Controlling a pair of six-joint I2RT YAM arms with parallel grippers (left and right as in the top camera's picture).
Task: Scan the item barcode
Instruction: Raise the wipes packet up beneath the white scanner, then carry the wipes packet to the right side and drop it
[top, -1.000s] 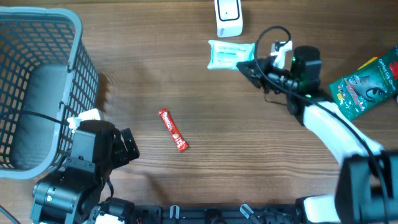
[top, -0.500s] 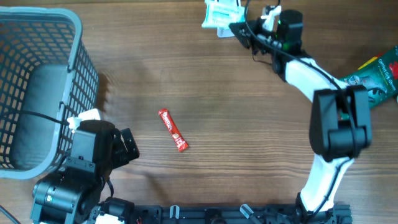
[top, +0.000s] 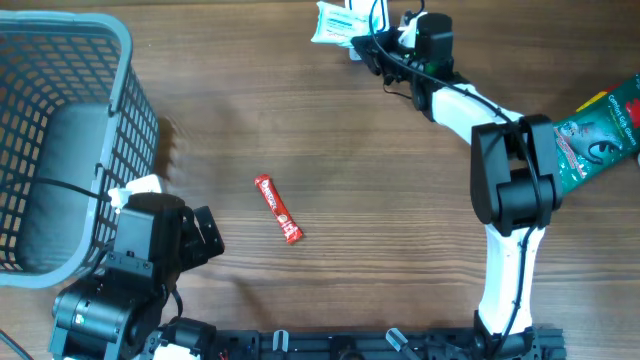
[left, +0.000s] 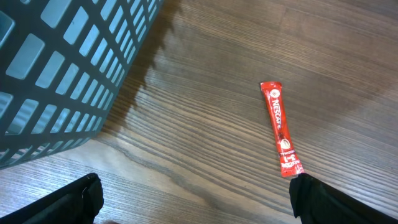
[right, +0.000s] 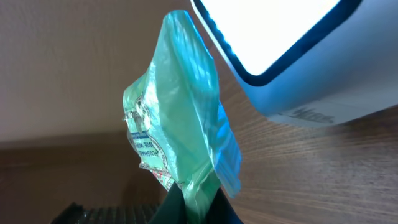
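Note:
A pale green plastic packet (top: 333, 22) hangs in my right gripper (top: 365, 45) at the far edge of the table. In the right wrist view the gripper (right: 196, 208) is shut on the packet's (right: 180, 112) lower edge, and the packet stands close beside the white scanner (right: 292, 56) with its dark rim. Printed text shows on the packet's left side; no barcode is visible. My left gripper (top: 205, 235) rests at the near left, open, with nothing between its fingers (left: 323, 199).
A red Nescafe stick (top: 278, 208) lies flat mid-table, just ahead of the left gripper (left: 199, 199) in its wrist view (left: 281, 127). A grey mesh basket (top: 60, 130) stands at the left. A dark green bag (top: 595, 135) lies at the right edge.
My right arm has carried the green packet down and to the left, to the scanner at the far edge. The left arm and the red stick have not moved.

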